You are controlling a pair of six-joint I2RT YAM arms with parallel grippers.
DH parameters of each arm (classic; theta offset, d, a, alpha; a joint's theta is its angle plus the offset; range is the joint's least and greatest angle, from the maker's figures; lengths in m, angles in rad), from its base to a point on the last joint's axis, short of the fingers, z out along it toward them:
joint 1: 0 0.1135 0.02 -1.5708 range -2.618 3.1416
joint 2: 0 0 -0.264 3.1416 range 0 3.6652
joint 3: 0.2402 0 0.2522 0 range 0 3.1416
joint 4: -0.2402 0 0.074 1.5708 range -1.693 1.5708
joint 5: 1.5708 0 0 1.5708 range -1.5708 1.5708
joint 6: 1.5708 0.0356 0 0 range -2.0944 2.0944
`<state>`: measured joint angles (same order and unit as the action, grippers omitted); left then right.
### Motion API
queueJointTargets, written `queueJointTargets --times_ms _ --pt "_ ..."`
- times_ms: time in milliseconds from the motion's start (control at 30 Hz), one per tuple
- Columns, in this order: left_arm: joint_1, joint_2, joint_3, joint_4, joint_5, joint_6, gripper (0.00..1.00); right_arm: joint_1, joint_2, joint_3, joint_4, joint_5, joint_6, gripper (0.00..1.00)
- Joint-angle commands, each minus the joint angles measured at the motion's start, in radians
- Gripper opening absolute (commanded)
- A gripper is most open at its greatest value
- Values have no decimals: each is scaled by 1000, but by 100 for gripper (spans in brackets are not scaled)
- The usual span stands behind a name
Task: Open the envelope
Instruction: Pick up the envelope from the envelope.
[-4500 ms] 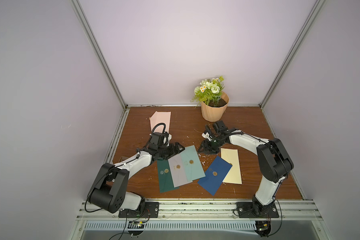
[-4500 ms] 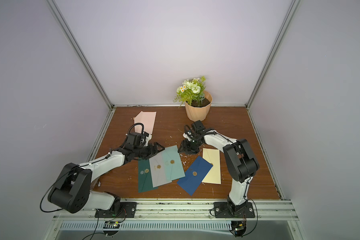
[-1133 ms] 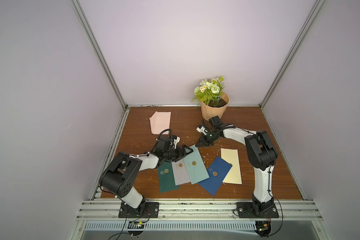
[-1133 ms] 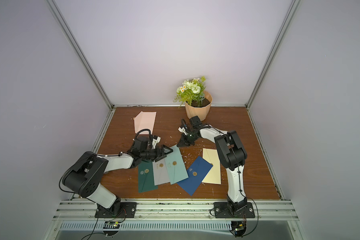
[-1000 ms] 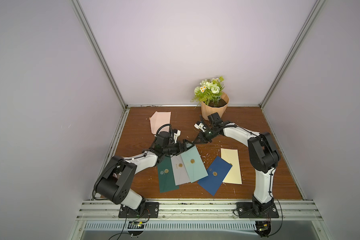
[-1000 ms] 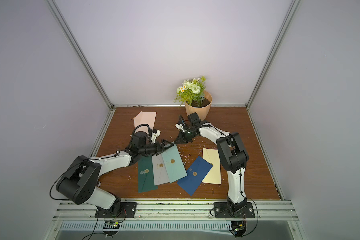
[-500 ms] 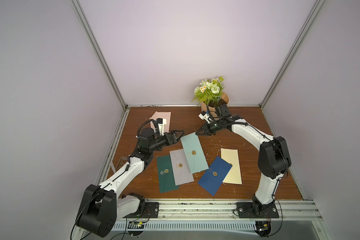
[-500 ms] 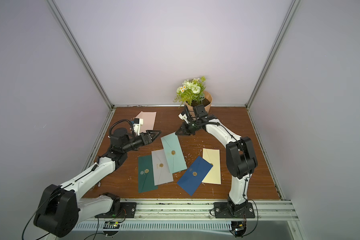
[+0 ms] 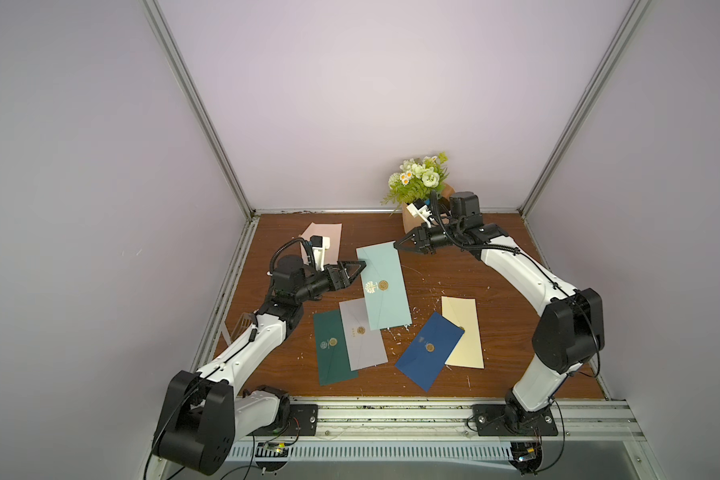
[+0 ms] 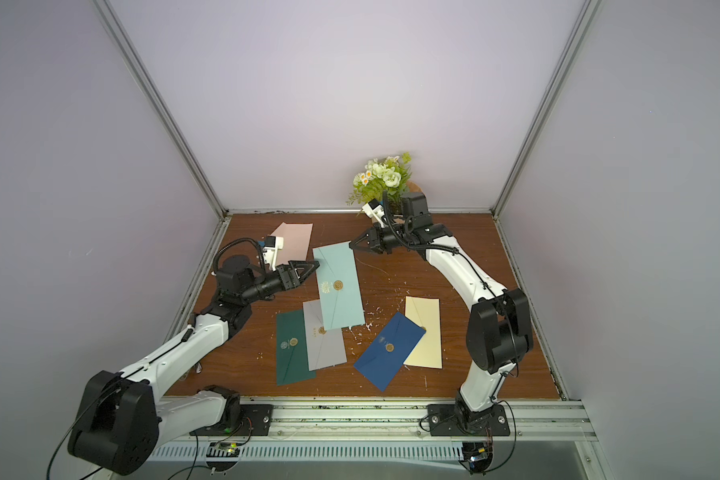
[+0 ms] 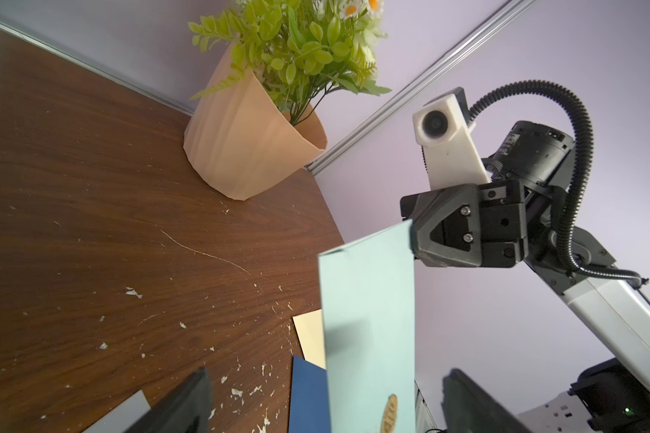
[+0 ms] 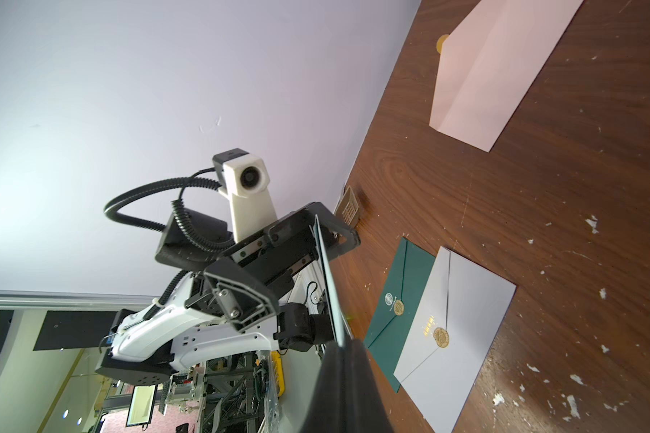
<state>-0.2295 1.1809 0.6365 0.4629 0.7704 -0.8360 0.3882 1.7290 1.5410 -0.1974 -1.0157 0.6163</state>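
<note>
Indoors, wood table (image 9: 433, 274), lilac walls (image 9: 350, 104); right jaws pinch teal envelope (image 9: 381, 286); left jaws wide.

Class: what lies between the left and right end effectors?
The upper end of the light teal envelope, in both top views; the right end effector pinches its corner, the open left end effector straddles its edge.

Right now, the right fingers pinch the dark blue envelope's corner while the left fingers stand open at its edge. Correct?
No. In both top views the right fingers pinch the pale teal envelope, not the dark blue envelope. The left fingers do stand open at its edge.
</note>
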Motion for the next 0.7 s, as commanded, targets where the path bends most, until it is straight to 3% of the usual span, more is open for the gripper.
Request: queueJointTargets --times_ms 0,233,333,467,667 --pt "23 19 16 83 81 -20 94 -6 -43 2 86 -53 65 0" --pt "20 109 -26 486 249 -275 80 -5 -51 -6 161 -49 122 0" --pt "10 119 -17 492 278 -275 78 -6 -43 -8 199 -44 152 0" --pt "11 123 -25 497 279 -276 60 -6 -40 -6 223 -41 171 0" --pt "10 141 -26 502 283 -277 45 -5 -41 -22 263 -55 200 0"
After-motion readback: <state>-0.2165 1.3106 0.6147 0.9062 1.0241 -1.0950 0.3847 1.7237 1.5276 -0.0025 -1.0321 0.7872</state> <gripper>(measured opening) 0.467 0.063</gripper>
